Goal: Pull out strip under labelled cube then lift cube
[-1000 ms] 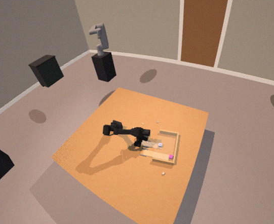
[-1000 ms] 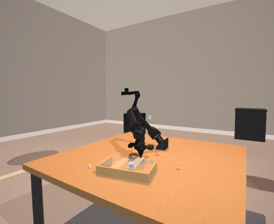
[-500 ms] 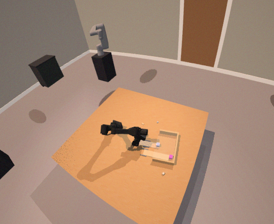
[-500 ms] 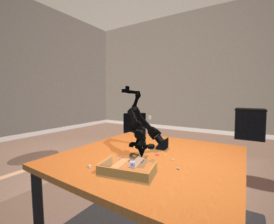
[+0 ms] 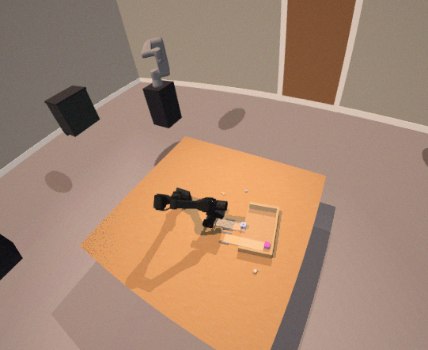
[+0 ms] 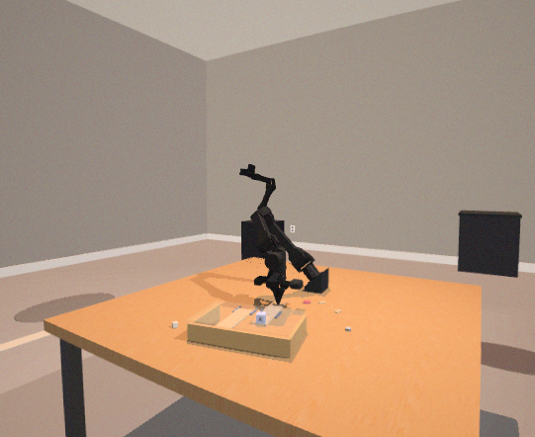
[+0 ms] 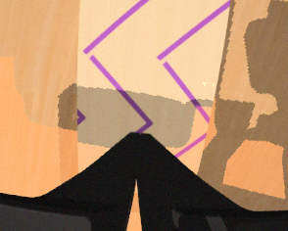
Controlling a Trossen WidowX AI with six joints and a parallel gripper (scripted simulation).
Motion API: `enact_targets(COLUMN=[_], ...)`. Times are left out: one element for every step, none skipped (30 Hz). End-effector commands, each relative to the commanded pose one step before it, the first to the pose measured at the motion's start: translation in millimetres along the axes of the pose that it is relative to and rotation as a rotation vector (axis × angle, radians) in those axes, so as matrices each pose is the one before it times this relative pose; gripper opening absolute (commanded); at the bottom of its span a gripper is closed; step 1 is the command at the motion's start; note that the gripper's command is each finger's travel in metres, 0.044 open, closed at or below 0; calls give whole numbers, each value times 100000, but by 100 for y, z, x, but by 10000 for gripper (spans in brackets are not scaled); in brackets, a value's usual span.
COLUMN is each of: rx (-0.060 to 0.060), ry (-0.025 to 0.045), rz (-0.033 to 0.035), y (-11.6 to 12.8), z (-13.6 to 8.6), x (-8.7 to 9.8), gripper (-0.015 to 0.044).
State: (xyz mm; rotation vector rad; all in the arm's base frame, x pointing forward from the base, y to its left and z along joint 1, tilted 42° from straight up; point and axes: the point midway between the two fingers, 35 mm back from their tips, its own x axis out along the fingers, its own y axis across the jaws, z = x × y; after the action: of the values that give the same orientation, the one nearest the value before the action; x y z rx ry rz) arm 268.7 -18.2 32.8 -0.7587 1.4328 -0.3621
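The labelled cube, white-blue with a letter A, is at the tray-side end of the zigzag-patterned strip; how much of it rests on the strip is too small to tell. My gripper is shut with nothing between its fingertips. It points down over the strip's arm-side end, away from the cube; whether it touches the strip is unclear. A plain strip lies beside it with a magenta cube on its far end. The labelled cube is out of the wrist view.
A low wooden tray surrounds the far ends on its walled sides. Thin grey guide rails flank the strips. Small loose bits lie outside the tray, among them a white one and a red one.
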Motion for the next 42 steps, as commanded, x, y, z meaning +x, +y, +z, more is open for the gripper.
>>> enact_targets(rx=[-1089, -5, -5, -5, -5, -5, -5, -5, -5, -5, -5, -5, -5, -5, -5, -5, -5, -5, -5, -5, -5, -5, -4, -4, -3, -2, -1, 0, 0, 0, 0, 0, 0, 0, 0, 0, 0, 0, 0, 0, 0, 0], ry=[2820, 6, 6, 6, 6, 6, 6, 6, 6, 6, 6, 6, 6, 6, 6, 6, 6, 6, 6, 6, 5, 6, 5, 5, 4, 2, 1, 0, 0, 0, 0, 0, 0, 0, 0, 0, 0, 0, 0, 0, 0, 0], rz=[-256, 0, 0, 0, 0, 0, 0, 0, 0, 0, 0, 0, 0, 0, 0, 0, 0, 0, 0, 0, 0, 0, 0, 0, 0, 0, 0, 0, 0, 0, 0, 0, 0, 0, 0, 0, 0, 0, 0, 0, 0, 0], y=[179, 2, 1, 2, 1, 2, 1, 2, 1, 2, 1, 2, 1, 2, 1, 2, 1, 2, 1, 2, 1, 2, 1, 1, 1, 1, 0, 0, 0, 0, 0, 0, 0, 0, 0, 0, 0, 0, 0, 0, 0, 0], z=[-1405, -155, -153, -154, -151, -153, -150, -153, -149, -152, -148, -151, -147, -150, -146, -149, -144, -147, -141, -145, -139, -143, -128, -124, -89, -54, -18, 0, 0, 0, 0, 0, 0, 0, 0, 0, 0, 0, 0, 0, 0, 0], x=[568, 1, 0, 1, 0, 1, 0, 1, 0, 1, 0, 1, 0, 1, 0, 1, 0, 1, 0, 1, 0, 1, 0, 1, 1, 1, 0, 0, 0, 0, 0, 0, 0, 0, 0, 0, 0, 0, 0, 0, 0, 0], gripper=[0, 0, 0, 0, 0, 0, 0, 0, 0, 0, 0, 0, 0, 0, 0, 0, 0, 0, 0, 0, 0, 0, 0, 0, 0, 0, 0, 0, 0, 0, 0, 0, 0, 0, 0, 0, 0, 0, 0, 0, 0, 0])
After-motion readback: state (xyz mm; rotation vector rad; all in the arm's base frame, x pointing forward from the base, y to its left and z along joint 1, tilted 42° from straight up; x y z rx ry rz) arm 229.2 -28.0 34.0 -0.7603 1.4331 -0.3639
